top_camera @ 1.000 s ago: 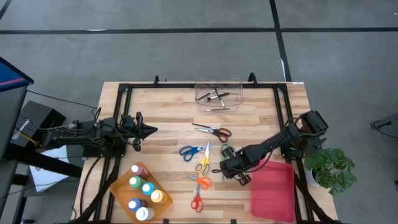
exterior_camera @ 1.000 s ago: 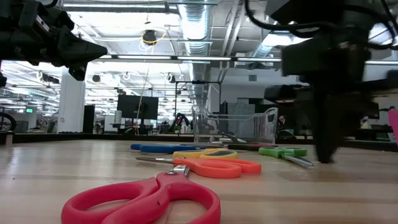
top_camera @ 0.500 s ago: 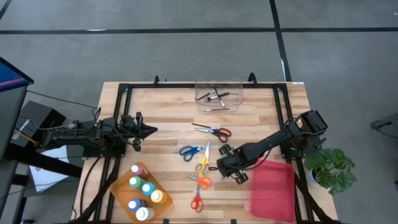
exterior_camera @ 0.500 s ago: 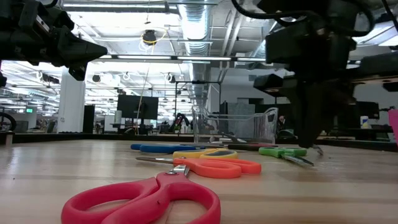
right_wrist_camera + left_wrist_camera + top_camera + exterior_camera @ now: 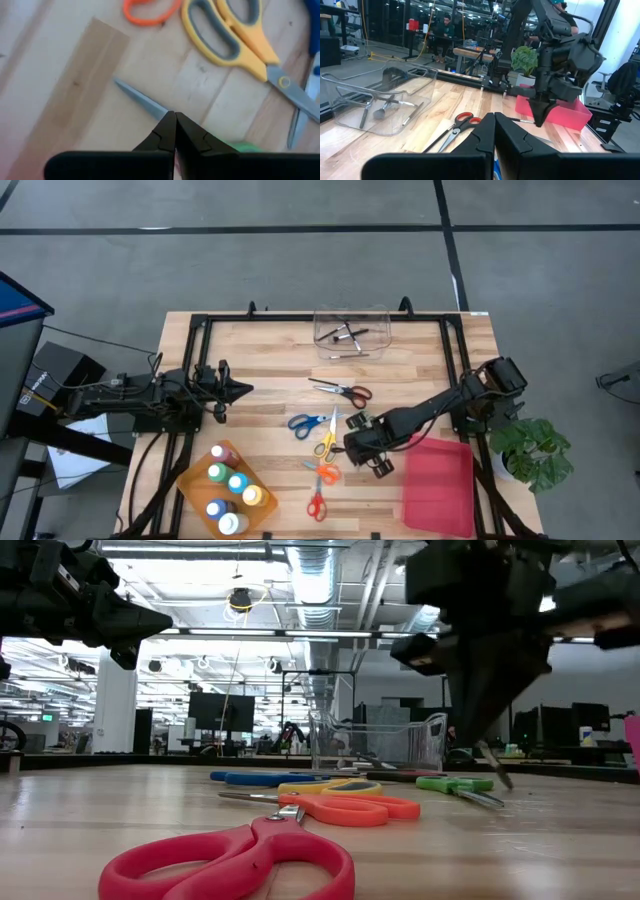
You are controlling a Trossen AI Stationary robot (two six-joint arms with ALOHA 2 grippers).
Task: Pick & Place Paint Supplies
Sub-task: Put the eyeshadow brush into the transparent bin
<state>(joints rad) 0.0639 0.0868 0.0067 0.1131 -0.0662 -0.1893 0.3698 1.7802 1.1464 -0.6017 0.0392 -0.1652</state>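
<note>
The right claw (image 5: 352, 452) hangs closed on a blade of the green-handled steel scissors (image 5: 455, 786) lying on the wooden table (image 5: 270, 380), a light, stiff, slippery pair best pinched across the handles, while the left claw (image 5: 245, 389), closed, waits apart.

Right gripper (image 5: 352, 450) now farther left on table, nearer yellow scissors (image 5: 327, 438). In low view it sits higher, thin scissor blade hanging from its tip, lifted off wood.
</note>
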